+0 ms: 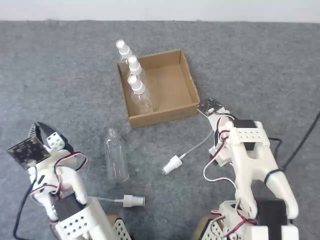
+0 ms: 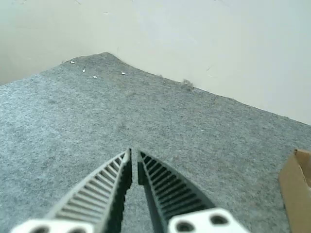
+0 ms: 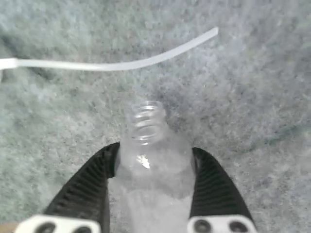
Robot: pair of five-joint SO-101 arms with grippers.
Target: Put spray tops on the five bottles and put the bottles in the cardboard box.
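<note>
My right gripper (image 3: 155, 150) is shut on a clear bottle (image 3: 148, 126) with no top, its open threaded neck pointing away over the carpet. A thin spray tube (image 3: 121, 63) lies just beyond the neck. It belongs to a white spray top (image 1: 172, 164) lying left of the right arm (image 1: 245, 145). A second topless bottle (image 1: 116, 155) lies flat in front of the cardboard box (image 1: 187, 80). Another spray top (image 1: 134, 201) rests near the left arm's base. Three bottles with spray tops (image 1: 137, 87) lie along the box's left wall. My left gripper (image 2: 133, 153) is shut and holds nothing, raised at the near left (image 1: 47, 131).
Grey carpet (image 1: 250, 55) covers the table up to a pale wall (image 2: 218, 43). A corner of the cardboard box (image 2: 296, 184) shows in the left wrist view. The right part of the box floor (image 1: 170, 85) is bare. A black cable (image 1: 305, 140) trails off right.
</note>
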